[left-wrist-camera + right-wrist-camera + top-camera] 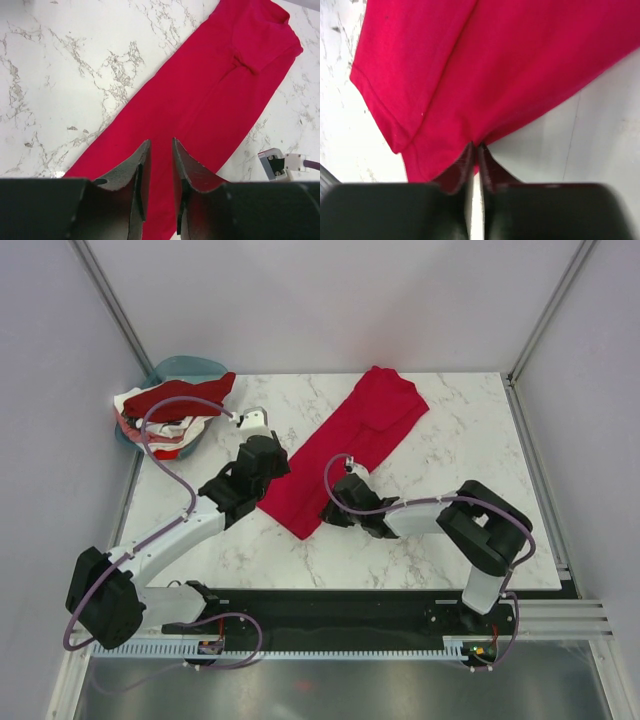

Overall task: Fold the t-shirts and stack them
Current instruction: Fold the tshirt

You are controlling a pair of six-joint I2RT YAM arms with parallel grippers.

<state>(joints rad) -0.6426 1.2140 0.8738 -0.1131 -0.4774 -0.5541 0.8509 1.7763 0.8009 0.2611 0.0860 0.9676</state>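
One crimson t-shirt (370,430): long diagonal strip
Left gripper (161,143): narrow gap, probably empty
Right gripper (476,145): pinching its hem

One crimson t-shirt (355,445) lies out, several other t-shirts (168,412) fill one teal basin (186,366).

The left arm (165,540) reaches from its near-left base diagonally toward the far right. The left gripper (160,144) points more sideways than down, its fingers a narrow slit apart. The right arm (480,530) bends at the elbow and stretches low to the left, with the right gripper (476,146) pinched tight on an edge of the crimson t-shirt (520,65).
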